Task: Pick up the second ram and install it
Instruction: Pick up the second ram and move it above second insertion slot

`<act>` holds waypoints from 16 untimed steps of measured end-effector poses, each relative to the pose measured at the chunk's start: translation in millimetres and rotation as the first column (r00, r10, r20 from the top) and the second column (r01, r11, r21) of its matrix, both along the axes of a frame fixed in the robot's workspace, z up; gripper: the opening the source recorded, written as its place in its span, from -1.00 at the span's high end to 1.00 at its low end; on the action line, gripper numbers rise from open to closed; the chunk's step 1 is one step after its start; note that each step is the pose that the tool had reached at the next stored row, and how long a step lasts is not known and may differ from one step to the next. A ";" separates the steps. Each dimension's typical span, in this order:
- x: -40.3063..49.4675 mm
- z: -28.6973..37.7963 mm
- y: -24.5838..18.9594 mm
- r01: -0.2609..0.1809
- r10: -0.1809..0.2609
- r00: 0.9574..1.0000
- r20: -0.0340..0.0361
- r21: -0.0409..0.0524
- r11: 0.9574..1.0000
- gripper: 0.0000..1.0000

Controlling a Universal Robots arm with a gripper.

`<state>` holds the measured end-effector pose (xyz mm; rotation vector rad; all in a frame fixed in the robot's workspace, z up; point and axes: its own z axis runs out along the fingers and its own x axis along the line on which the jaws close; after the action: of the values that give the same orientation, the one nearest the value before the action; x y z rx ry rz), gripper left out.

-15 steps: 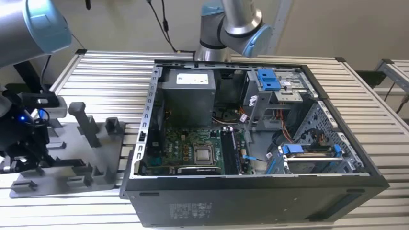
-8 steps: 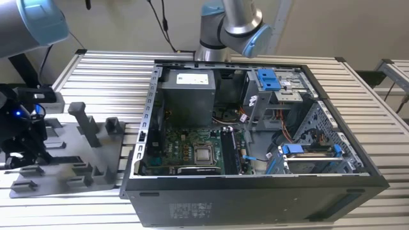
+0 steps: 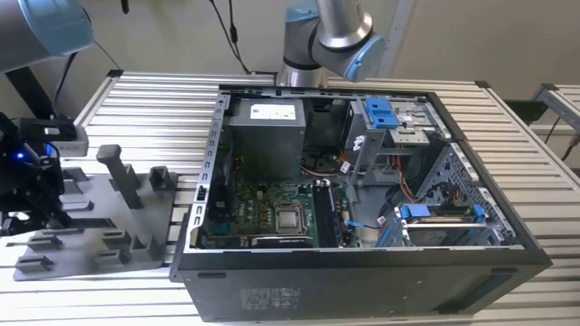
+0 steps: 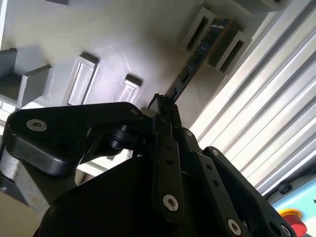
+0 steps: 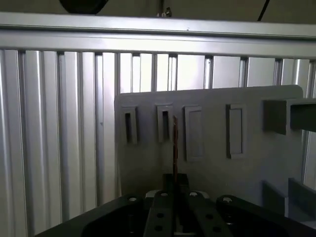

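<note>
Pinching one end of the second ram [image 4: 198,53], gripper [image 4: 161,102] over grey tray [image 4: 123,29] edge.

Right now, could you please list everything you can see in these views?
table: one, silver slats, under everything.
computer case: one, black, open, mid-table.
motherboard: one, green, inside the computer case.
tray: one, grey, to the exterior view's left of the computer case.
second ram: one, dark green-black, by the tray's slotted holders.
other arm: one, grey with blue caps, behind the computer case.
gripper: one, black, shut on the second ram.
</note>
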<state>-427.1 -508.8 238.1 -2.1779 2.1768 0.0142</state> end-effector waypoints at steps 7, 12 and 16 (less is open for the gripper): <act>0.0 10.4 0.0 0.005 -0.005 1.000 0.000 0.002 1.000 0.72; 0.0 18.0 -0.1 0.008 -0.008 1.000 0.000 0.003 1.000 0.72; 0.0 23.1 0.0 0.009 -0.009 1.000 0.000 0.004 1.000 0.72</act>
<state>-427.1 -508.8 261.2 -2.1658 2.1848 0.0179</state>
